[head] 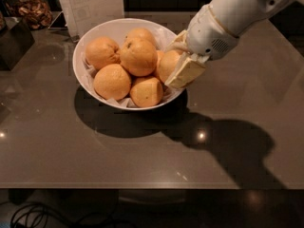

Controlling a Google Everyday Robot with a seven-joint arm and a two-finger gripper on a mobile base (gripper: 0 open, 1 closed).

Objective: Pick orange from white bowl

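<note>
Nearest you: dark cables (pixel 42 216) on the floor below the bench's front edge, lower left. The bench (pixel 95 156) is grey and glossy. A wide shadow of bowl and arm falls across it toward the right.

Mid bench: the white bowl (pixel 114 26), with paper lining (pixel 87 74) showing at its left and front inner wall. Six fruit are heaped in it. The front-left orange (pixel 112 81) and front-middle orange (pixel 146 91) lie low against the near wall. The stem-dot orange (pixel 138 56) rides on top in the middle and crowds the target's left side.

The orange (pixel 165 66) sits at the bowl's right edge, partly hidden. The tool (pixel 175 61) is shut against it: one cream finger (pixel 187 72) lies flat on its near-right flank and overhangs the rim, the other sits behind it. The white arm (pixel 232 13) enters from upper right.

Far: a white printed sheet (pixel 92 4) stands just behind the bowl. A dark box (pixel 14 42) sits far left, with a jar of brown pieces (pixel 35 12) beyond it.
</note>
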